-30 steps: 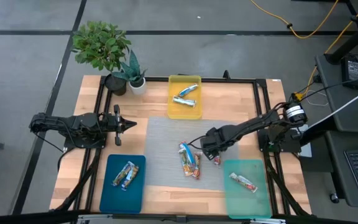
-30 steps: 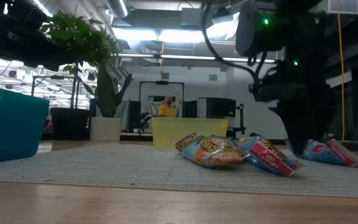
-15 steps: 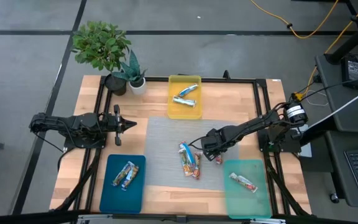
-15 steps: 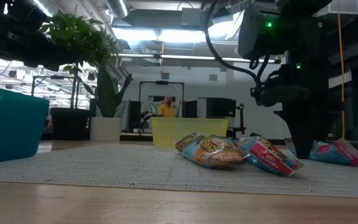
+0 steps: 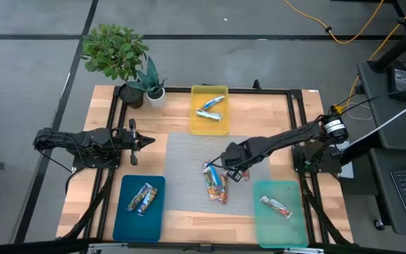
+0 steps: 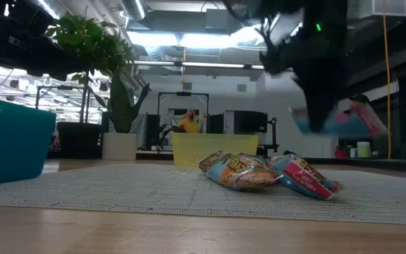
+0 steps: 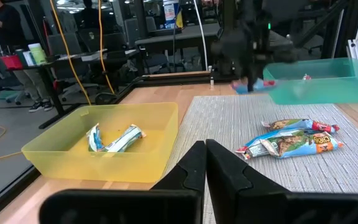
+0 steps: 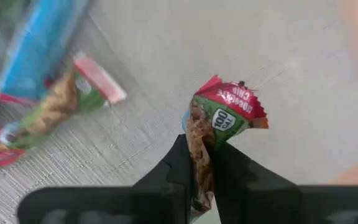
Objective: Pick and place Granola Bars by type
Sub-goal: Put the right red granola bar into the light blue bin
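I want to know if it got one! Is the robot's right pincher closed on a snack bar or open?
Closed. The right end effector pinches a red-and-green granola bar between its fingers, lifted off the gray mat.

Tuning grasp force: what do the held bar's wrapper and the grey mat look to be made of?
Held bar: thin glossy printed film, probably plastic or foil laminate; it crinkles, and its crimped end flares above the right end effector, which is shut on it.
Grey mat: matte woven mesh, likely vinyl or fabric; fine ribbed weave shows in the right wrist view.

Two dark jointed arms [image 5: 280,141], cabled.
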Robot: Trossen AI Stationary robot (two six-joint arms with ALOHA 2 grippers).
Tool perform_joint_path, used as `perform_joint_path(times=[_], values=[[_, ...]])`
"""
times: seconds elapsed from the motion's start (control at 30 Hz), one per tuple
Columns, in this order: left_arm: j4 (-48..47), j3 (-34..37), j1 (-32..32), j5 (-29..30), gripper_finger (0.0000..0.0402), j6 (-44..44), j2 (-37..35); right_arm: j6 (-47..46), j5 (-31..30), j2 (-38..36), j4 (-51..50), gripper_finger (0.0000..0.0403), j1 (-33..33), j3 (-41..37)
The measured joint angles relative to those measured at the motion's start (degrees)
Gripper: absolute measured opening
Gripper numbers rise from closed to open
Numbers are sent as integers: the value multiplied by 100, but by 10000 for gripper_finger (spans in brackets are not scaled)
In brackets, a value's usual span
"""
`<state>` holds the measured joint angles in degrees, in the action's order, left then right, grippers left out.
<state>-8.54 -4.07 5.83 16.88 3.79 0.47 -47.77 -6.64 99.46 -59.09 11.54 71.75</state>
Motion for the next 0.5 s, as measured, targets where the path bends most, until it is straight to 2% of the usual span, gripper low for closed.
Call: perform_joint_path(times=[0.27, 0.5], values=[[-1, 1, 1, 0, 5, 0, 0, 463, -1234, -65, -1562, 51, 4, 1743], [0, -1, 1, 0, 7, 0, 0, 477, -1643, -646, -1712, 42, 4, 2107]])
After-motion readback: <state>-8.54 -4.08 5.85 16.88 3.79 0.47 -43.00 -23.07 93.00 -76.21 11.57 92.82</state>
